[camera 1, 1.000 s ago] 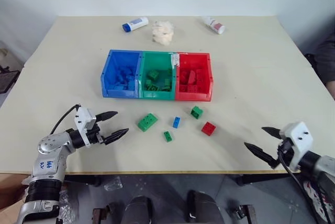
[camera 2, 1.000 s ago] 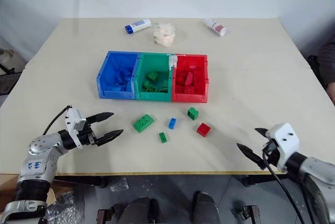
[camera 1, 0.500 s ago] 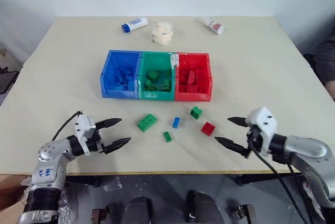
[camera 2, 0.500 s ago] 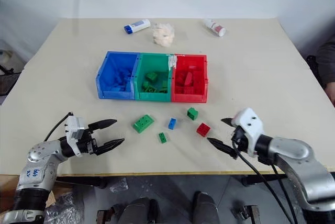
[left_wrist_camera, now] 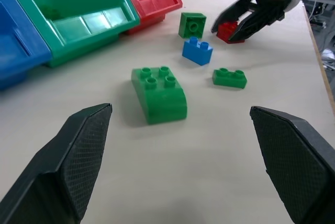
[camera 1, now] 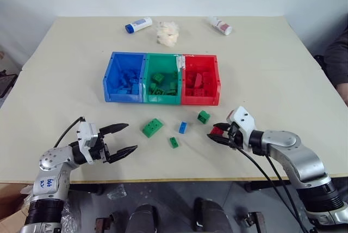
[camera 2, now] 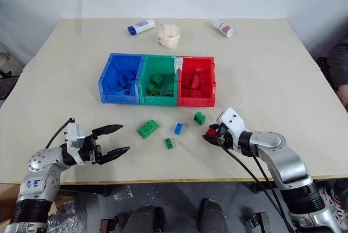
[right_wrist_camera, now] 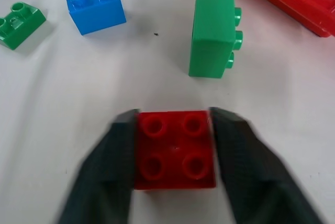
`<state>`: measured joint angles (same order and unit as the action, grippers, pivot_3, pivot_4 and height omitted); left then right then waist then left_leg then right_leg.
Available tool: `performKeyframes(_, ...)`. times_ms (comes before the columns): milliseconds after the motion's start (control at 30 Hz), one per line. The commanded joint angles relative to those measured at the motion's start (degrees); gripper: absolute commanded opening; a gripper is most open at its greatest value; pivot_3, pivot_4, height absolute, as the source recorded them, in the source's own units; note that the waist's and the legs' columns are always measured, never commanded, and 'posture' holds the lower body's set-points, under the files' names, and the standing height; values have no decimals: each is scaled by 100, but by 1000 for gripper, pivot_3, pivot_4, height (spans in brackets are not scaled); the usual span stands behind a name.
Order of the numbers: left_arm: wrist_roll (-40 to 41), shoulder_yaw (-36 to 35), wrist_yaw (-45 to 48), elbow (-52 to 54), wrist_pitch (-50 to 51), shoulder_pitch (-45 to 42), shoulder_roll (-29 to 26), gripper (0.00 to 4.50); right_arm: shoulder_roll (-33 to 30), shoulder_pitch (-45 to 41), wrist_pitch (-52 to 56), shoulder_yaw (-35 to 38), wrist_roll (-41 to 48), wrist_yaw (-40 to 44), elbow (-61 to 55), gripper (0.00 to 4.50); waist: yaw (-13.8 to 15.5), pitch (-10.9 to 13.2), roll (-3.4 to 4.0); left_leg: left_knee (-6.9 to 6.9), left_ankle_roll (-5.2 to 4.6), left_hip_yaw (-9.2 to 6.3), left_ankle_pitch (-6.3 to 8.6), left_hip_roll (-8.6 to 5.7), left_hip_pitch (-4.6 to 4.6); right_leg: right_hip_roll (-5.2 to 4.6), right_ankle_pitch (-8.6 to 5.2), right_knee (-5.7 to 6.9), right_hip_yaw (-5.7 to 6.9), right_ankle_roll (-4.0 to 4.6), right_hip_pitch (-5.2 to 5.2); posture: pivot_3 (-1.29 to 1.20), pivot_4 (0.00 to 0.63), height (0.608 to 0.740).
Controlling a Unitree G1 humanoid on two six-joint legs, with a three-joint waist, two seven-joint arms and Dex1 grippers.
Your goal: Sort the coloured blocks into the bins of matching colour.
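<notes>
On the worktop (camera 1: 283, 80), just in front of the red bin (camera 1: 200, 86), the right gripper (right_wrist_camera: 175, 150) clasped the red block (right_wrist_camera: 175, 149), while the left gripper (camera 1: 120, 138) hovered spread wide.

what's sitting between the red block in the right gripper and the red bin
Only a small green block, lying beside the straight line from the red block in the right gripper to the red bin. Lifting over clears it.
</notes>
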<state>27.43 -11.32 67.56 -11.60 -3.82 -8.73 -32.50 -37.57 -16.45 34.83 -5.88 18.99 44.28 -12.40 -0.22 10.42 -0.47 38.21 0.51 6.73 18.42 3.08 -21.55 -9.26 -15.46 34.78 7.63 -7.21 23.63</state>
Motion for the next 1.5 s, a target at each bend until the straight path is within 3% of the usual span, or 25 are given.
performKeyframes(33, 2, -64, 78, -122, -178, -76, -18, 4500, -18, 42, -97, 293, 73, -38, -319, 1490, -5, 0, 0, 0, 0, 0, 0, 0, 0, 0, 0, 0, -1, 0, 0, 0, 150, 740)
performKeyframes(233, -24, -61, 180, -449, -338, -264, -28, 4500, 133, -514, 121, 665, 384, -228, -564, 1490, -13, 0, 0, 2, 0, 2, 0, 1, 0, 0, 0, 1, -1, 0, 1, 0, 150, 740)
performKeyframes(400, -108, 39, 299, -684, -485, -433, 2, 4500, 742, -1979, -445, 521, -90, -723, 792, 1490, -139, 0, 0, 5, 2, 7, -1, 4, 2, 0, 2, 16, -2, 3, 7, 0, 150, 740)
performKeyframes(467, -120, 110, 299, -662, -484, -474, 51, 4500, 1122, -2680, -1017, 402, -412, -937, 1960, 1490, -150, 0, 0, -2, 4, 6, -2, 4, 2, 1, 1, 15, 1, 4, 7, 0, 150, 740)
performKeyframes(600, -137, 181, 290, -622, -471, -524, 95, 4500, 1578, -3386, -1787, 370, -772, -1115, 3388, 2770, -173, 0, 0, -5, 4, 16, 0, 3, 0, 1, 2, 11, 0, 3, 11, 0, 150, 740)
performKeyframes(700, -136, 217, 287, -579, -447, -540, 101, 4500, 1689, -3470, -2132, 372, -895, -1039, 3718, 3840, -159, 0, 0, -11, 4, 16, 0, 2, -2, 1, 1, 8, 1, 2, 14, 0, 150, 740)
performKeyframes(767, -132, 237, 299, -564, -435, -553, 91, 4500, 1675, -3325, -2171, 392, -895, -971, 3549, 4482, -164, 0, 0, -11, 2, 18, 2, 0, -5, 0, 2, 4, 0, 1, 14, 0, 150, 740)
performKeyframes(1033, -126, 233, 394, -752, -438, -703, 21, 4500, 811, -1318, -1404, 632, -231, -111, 815, 4482, -130, 0, 0, -7, 0, 13, 4, -1, -9, 0, 4, -2, 1, -4, 11, 0, 150, 740)
performKeyframes(1200, -84, 193, 536, -1041, -437, -885, -10, 4500, -33, 373, -508, 1425, 464, 104, -880, 4482, -122, 0, 0, -3, -2, 15, 7, 0, -8, 0, 6, -5, -1, -7, 9, 0, 150, 740)
performKeyframes(1367, -122, 186, 684, -1325, -491, -1059, -41, 4500, -525, 1685, -177, 2271, 748, 206, -1598, 4482, -128, 0, -1, 1, -3, 20, 8, 4, 3, 1, 7, -4, -3, -5, 4, 0, 150, 740)
performKeyframes(1500, -137, 202, 777, -1440, -513, -1154, -41, 4500, -617, 2019, -113, 2331, 737, 129, -1680, 4482, -131, -2, -4, 1, -4, 16, 9, 3, 4, 1, 7, -5, -2, -5, 1, 0, 150, 740)
